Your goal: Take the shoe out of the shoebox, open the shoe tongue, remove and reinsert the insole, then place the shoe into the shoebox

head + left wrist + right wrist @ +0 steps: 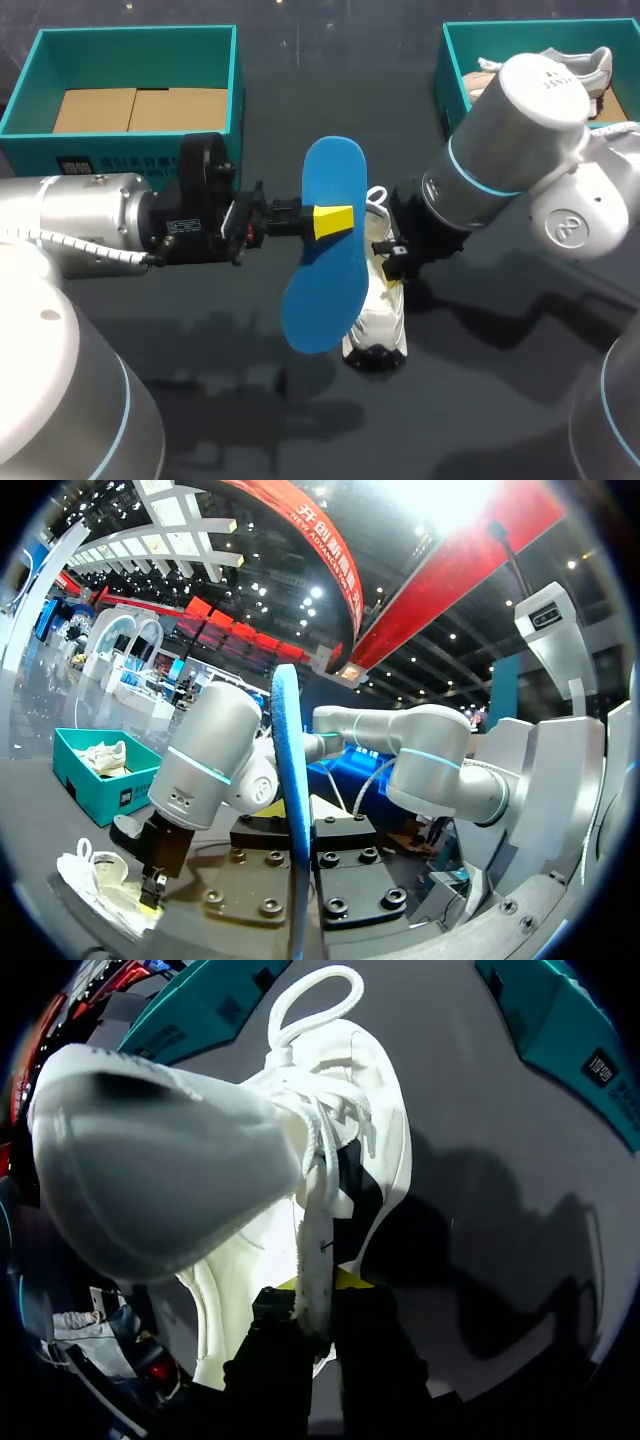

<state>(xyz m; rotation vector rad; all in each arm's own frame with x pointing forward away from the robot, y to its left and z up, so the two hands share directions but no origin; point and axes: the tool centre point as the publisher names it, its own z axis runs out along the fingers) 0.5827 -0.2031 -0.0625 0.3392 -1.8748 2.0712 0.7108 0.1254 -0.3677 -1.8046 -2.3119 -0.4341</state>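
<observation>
The shoe [378,320] is standing on the dark table [480,400], outside of both boxes, so the taking out is done. The blue insole [322,270] is also out of it. The left gripper [333,222] is grasping the insole by its middle, both yellow tips pressing on it from two sides, and is holding it in the air just beside the shoe, nearly upright. In the left wrist view the insole [288,780] is showing edge-on between the fingers. The right gripper [310,1330] is sitting at the shoe [180,1160] and seems to be clenched on a white strip of its upper, perhaps the tongue, holding the opening wide. To my judgement the task is about half done: the insole is waiting to go back inside, and then the shoe into a box. The left shoebox [135,35] is showing only its cardboard bottom, and the right shoebox [455,70] is holding another shoe [560,75].
</observation>
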